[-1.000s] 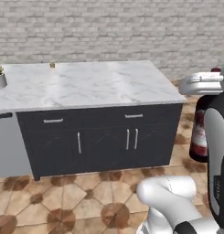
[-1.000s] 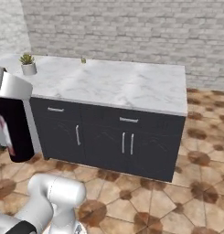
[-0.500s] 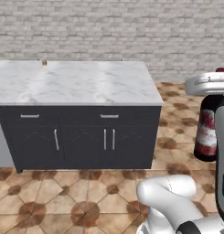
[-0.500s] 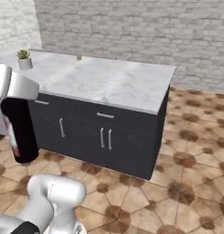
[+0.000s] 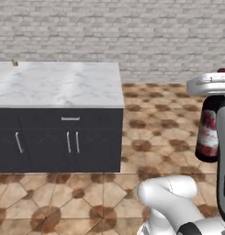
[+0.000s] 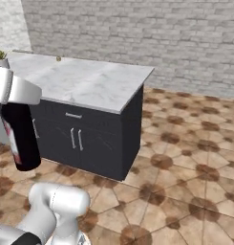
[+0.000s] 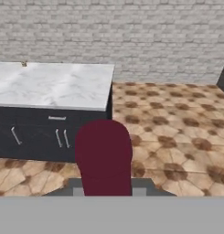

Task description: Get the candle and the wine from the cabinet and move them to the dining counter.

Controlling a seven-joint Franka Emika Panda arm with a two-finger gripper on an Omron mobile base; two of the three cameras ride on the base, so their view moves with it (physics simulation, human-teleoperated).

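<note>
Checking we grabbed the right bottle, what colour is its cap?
Dark red; the wine cap shows best in the hand view.

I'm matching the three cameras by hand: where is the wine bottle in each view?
Left base view: wine at the right edge, mid-height, hanging upright over the tiled floor.
Right base view: wine at the left edge, mid-height, in front of the black base cabinets.
Hand view: wine at bottom centre, its red cap facing the camera.
Shared landmark: the marble worktop.
</note>
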